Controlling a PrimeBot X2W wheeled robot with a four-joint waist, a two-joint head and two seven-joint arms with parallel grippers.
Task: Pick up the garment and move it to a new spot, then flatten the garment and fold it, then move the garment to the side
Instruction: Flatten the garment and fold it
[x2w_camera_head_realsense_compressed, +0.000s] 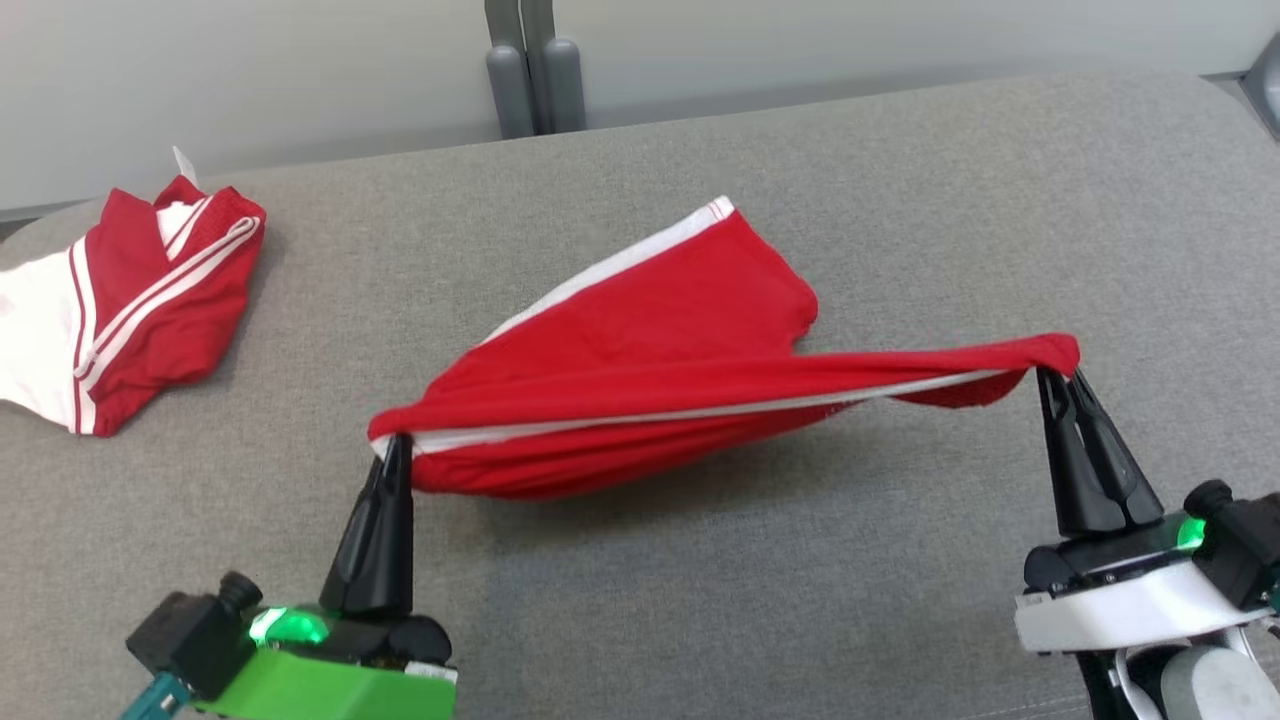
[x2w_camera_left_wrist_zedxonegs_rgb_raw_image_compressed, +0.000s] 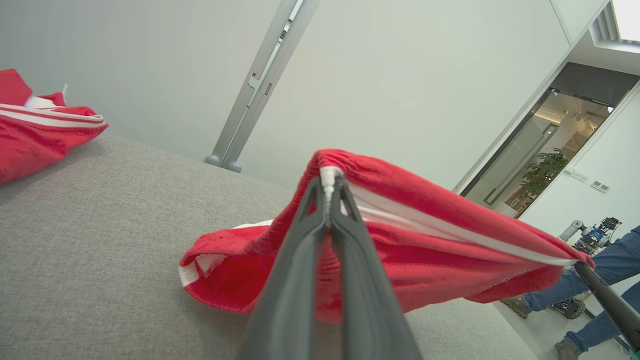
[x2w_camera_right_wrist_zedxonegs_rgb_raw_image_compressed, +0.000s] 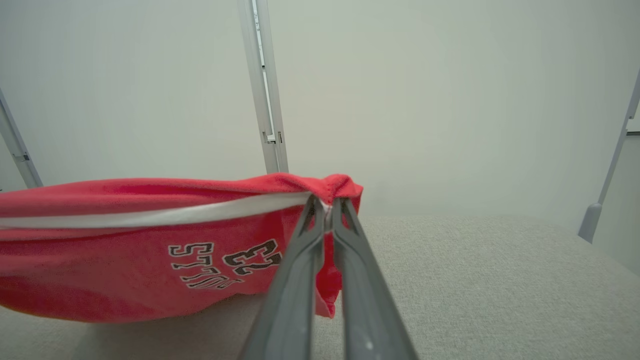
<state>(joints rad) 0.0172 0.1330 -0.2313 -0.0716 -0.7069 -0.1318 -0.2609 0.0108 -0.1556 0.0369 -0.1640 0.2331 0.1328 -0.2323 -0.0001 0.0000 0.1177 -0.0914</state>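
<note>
The garment (x2w_camera_head_realsense_compressed: 660, 350) is a pair of red shorts with white side stripes, stretched between both grippers above the grey padded table (x2w_camera_head_realsense_compressed: 700, 590). My left gripper (x2w_camera_head_realsense_compressed: 393, 440) is shut on its left waistband end. My right gripper (x2w_camera_head_realsense_compressed: 1056, 374) is shut on the other end. The middle sags and its far leg rests on the table. In the left wrist view the fingertips (x2w_camera_left_wrist_zedxonegs_rgb_raw_image_compressed: 320, 192) pinch the white-trimmed edge of the garment (x2w_camera_left_wrist_zedxonegs_rgb_raw_image_compressed: 425, 250). The right wrist view shows black lettering upside down on the garment (x2w_camera_right_wrist_zedxonegs_rgb_raw_image_compressed: 125, 250) beside my right gripper (x2w_camera_right_wrist_zedxonegs_rgb_raw_image_compressed: 327, 205).
A second red and white garment (x2w_camera_head_realsense_compressed: 130, 300) lies crumpled at the table's far left, also in the left wrist view (x2w_camera_left_wrist_zedxonegs_rgb_raw_image_compressed: 40, 130). A grey post (x2w_camera_head_realsense_compressed: 530, 70) stands behind the table. A person's legs in jeans (x2w_camera_left_wrist_zedxonegs_rgb_raw_image_compressed: 590, 280) stand off to the right.
</note>
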